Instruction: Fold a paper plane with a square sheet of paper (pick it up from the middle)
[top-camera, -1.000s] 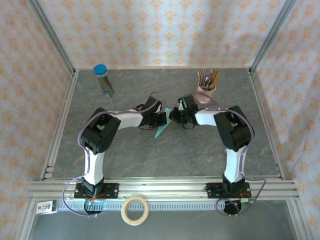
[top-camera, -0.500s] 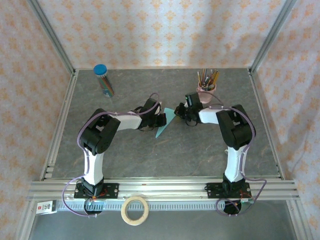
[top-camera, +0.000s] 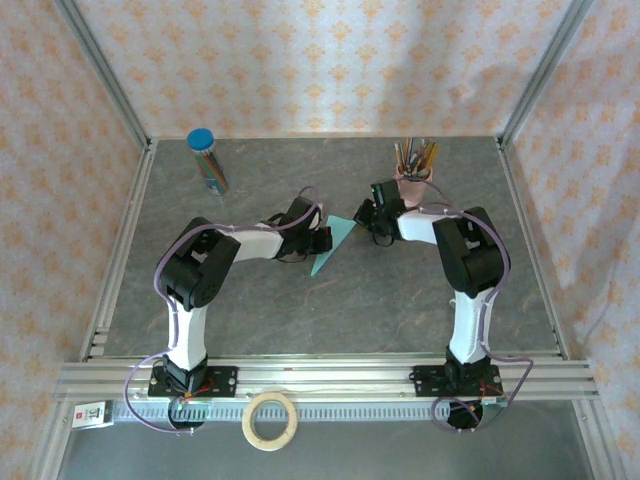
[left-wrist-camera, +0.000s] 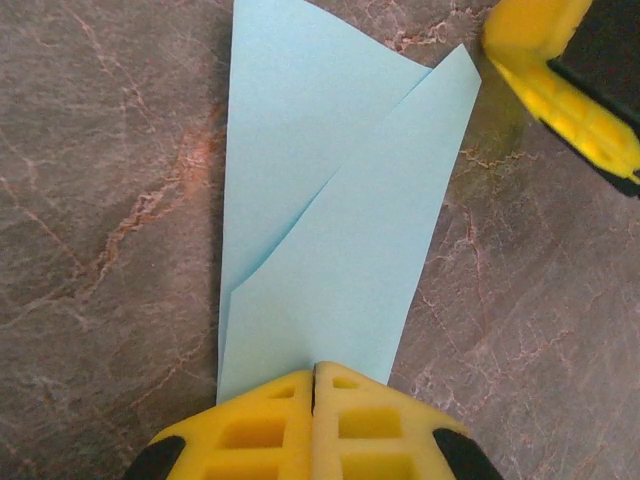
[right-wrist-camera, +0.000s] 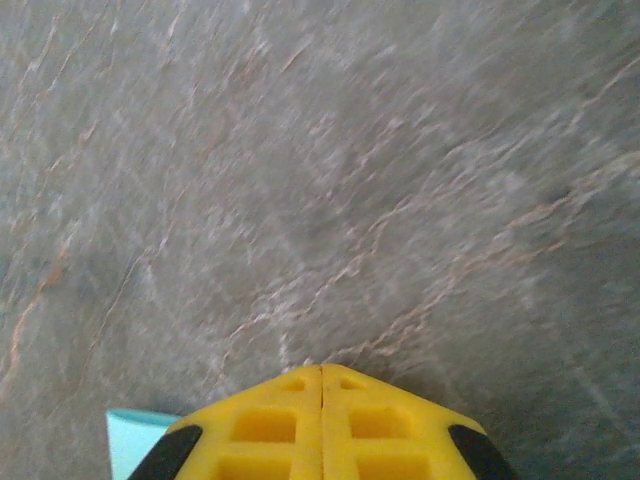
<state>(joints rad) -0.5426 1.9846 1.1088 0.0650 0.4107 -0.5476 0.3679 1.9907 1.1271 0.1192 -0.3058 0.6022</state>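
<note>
- Left gripper (left-wrist-camera: 315, 378): jaws together, nothing between the pads. The tips sit over the middle of the paper (left-wrist-camera: 330, 230). They look to be pinning it to the table (left-wrist-camera: 100, 150), though I cannot tell how firm the contact is.
- Right gripper (right-wrist-camera: 322, 378): jaws together too, holding nothing. A pale turquoise corner of the paper (right-wrist-camera: 135, 440) shows just beside its left finger, low in its wrist view.
- From the left wrist, one of the right gripper's fingers (left-wrist-camera: 560, 85) stands near the far right corner of the paper, apart from it.
- From above, the paper (top-camera: 331, 243) lies flat between the two tools, just ahead of the left gripper (top-camera: 318, 240) and beside the right gripper (top-camera: 372, 215).
- Shape now is a long tapering wedge, wide at the far end. One layer is folded across another, with a slanted edge running from the far right corner down toward the left tool's tips.
- Handling, as I judge it: very light and thin, with no stiffness of its own. It will likely slide on the smooth stone-patterned top unless one end is held down.
- It creases permanently, so a stray pinch would leave a mark, and the folded layer may spring up along its free edge.
- Where to take hold: a flat sheet gives closed pads nothing to bite. The free slanted edge, or the far right corner where the top layer may sit slightly proud, looks easiest to get a finger under.
- The middle looks best kept as the anchor point while the other tool works the far end.
</note>
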